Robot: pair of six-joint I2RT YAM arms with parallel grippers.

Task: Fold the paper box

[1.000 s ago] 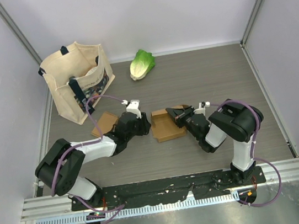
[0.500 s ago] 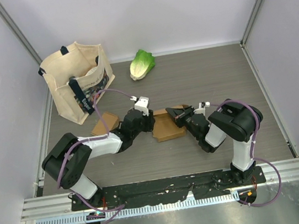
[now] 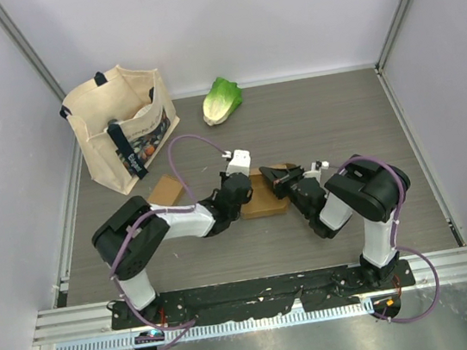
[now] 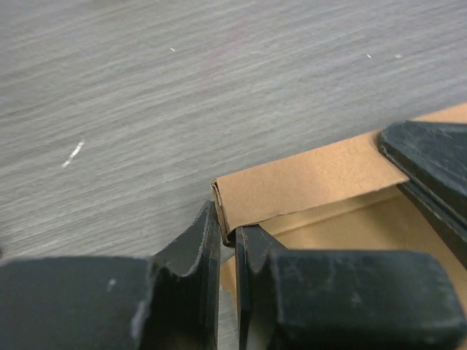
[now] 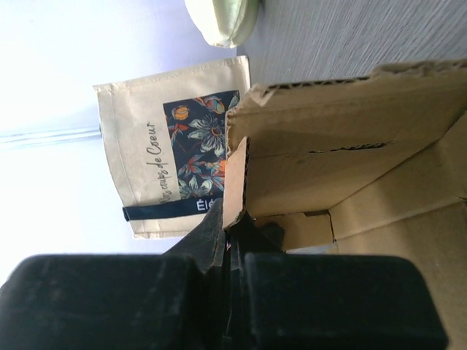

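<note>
The brown paper box lies open on the table between the arms. My left gripper is at its left edge and is shut on the corner of a raised side wall; the pinch shows in the left wrist view. My right gripper is at the box's right side and is shut on an upright corrugated flap; the pinch shows in the right wrist view. The box's inside is open and empty. One right finger shows in the left wrist view.
A flat brown cardboard piece lies left of the box. A beige tote bag with a floral print stands at the back left and also shows in the right wrist view. A green lettuce lies behind the box. Walls enclose three sides.
My left gripper has moved right from beside the flat cardboard piece to the box's left wall. The box looks narrower on its left side. The right arm has not moved.
</note>
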